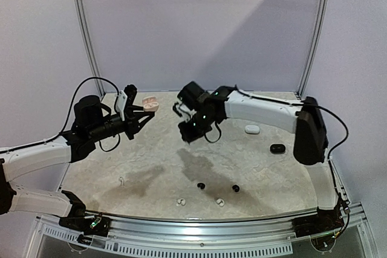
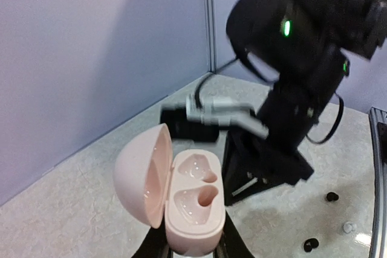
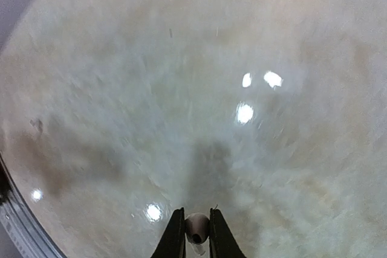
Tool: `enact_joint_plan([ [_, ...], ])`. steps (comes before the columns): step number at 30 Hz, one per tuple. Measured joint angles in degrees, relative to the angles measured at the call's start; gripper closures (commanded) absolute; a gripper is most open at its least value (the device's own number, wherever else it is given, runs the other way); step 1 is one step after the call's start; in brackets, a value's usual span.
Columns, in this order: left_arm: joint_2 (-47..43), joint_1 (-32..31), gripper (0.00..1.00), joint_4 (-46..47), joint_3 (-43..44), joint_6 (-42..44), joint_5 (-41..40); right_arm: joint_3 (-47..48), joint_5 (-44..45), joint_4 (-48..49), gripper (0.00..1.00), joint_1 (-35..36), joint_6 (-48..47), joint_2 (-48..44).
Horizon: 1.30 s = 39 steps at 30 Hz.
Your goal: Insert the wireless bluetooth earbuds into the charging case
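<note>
My left gripper (image 1: 140,113) is shut on the base of an open pink charging case (image 1: 149,106) and holds it above the table's far left. In the left wrist view the case (image 2: 193,200) has its lid swung left and both sockets empty. My right gripper (image 1: 184,129) hangs just right of the case, above the table. In the right wrist view it (image 3: 196,234) is shut on a small pale earbud (image 3: 196,226). Two black earbuds (image 1: 201,185) (image 1: 235,188) and two white earbuds (image 1: 179,202) (image 1: 220,202) lie near the front edge.
A shut white case (image 1: 252,129) and a shut black case (image 1: 277,148) lie at the right. Another small white earbud (image 1: 121,180) lies at the front left. The right arm (image 2: 290,58) fills the upper right of the left wrist view, close behind the pink case.
</note>
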Motion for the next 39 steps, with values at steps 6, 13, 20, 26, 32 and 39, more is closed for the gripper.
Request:
enact_joint_plan([
  [6, -0.4, 0.0, 1.0, 8.2, 0.3, 1.8, 4.0, -3.8, 3.2, 18.9, 1.0, -0.3, -1.9, -18.8],
  [13, -0.1, 0.0, 1.0, 14.3, 1.2, 2.1, 8.6, -7.4, -3.4, 43.4, 1.0, 4.2, -9.6, -26.9],
  [20, 0.6, 0.0, 1.0, 17.6, 1.9, -0.3, 13.0, -11.3, -13.2, 49.7, 1.0, 6.1, -14.6, -23.0],
  [26, 0.9, 0.0, 1.0, 19.0, 2.1, -2.4, 16.3, -14.9, -15.3, 51.3, 1.0, 6.0, -17.0, -22.5],
  [32, 1.2, 0.0, 1.0, 19.2, 2.1, -3.8, 17.7, -17.2, -15.3, 52.8, 1.0, 6.0, -18.1, -22.7],
  [39, 1.4, 0.0, 1.0, 19.1, 2.1, -4.6, 18.0, -19.6, -15.2, 55.1, 1.0, 5.8, -17.2, -23.8],
])
